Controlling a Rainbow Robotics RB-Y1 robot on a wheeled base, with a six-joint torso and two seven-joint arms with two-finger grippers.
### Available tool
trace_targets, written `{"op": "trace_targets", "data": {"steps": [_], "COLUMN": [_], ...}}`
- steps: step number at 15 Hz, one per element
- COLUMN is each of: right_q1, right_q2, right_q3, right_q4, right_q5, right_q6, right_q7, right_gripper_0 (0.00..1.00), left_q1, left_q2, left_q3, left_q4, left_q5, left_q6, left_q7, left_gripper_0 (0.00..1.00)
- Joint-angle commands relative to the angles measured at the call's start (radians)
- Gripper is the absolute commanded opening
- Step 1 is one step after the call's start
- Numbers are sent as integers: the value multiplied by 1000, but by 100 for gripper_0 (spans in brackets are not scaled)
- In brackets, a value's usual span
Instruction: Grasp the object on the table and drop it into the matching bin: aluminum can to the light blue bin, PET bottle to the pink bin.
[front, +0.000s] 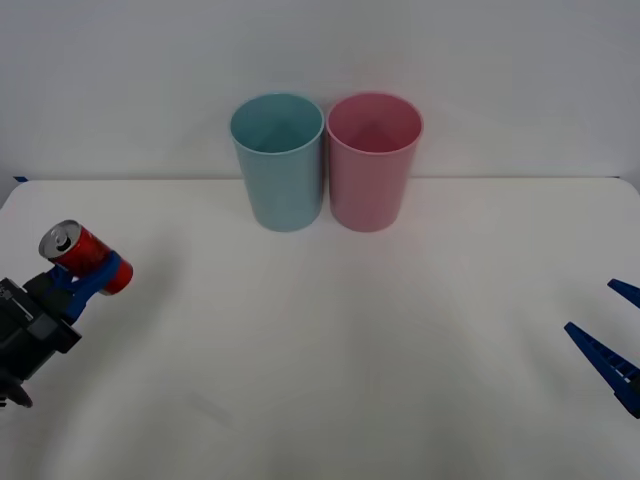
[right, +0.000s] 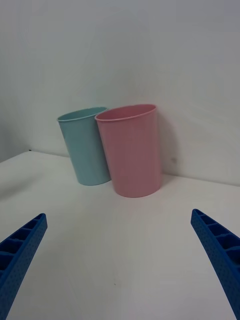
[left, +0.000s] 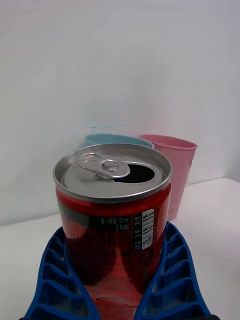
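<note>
- The left gripper (front: 88, 277) sits over the near left part of the table (front: 330, 360), its blue ribbed fingers (left: 60, 280) clamped on both sides of the aluminum can (front: 85, 257).
- In the front view the can is tilted, its silver top turned up and toward the left edge, its red body lying between the fingers, raised off the tabletop.
- The left wrist view shows the can (left: 113, 210) from close by: the pull tab is lifted and the mouth is open.
- The right gripper (front: 612, 335) waits at the near right edge of the table, its fingers (right: 20, 250) spread wide with nothing between them.
- The light blue bin (front: 278, 160) and the pink bin (front: 373, 160) stand upright at the far middle of the table, side by side and just touching, light blue on the left.
- Both bins are well apart from the can.
</note>
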Motion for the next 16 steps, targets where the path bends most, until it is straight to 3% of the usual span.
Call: {"op": "trace_targets", "data": {"steps": [1, 4, 10, 16], "right_q1": [0, 0, 0, 0], "right_q2": [0, 0, 0, 0], "right_q3": [0, 0, 0, 0], "right_q4": [0, 0, 0, 0], "right_q5": [0, 0, 0, 0], "right_q6": [0, 0, 0, 0], "right_q7": [0, 0, 0, 0], "right_gripper_0": [100, 100, 100, 100], "left_q1": [-68, -124, -338, -625], "left_q2": [-1, -1, -9, -16], "left_q3": [-2, -5, -57, -114], "left_q4": [-38, -111, -100, 171], "left_q5": [-62, -153, -340, -407], "left_q6": [54, 129, 208, 204], "left_q7": [91, 248, 519, 524], "left_gripper_0": [0, 0, 0, 0]}}
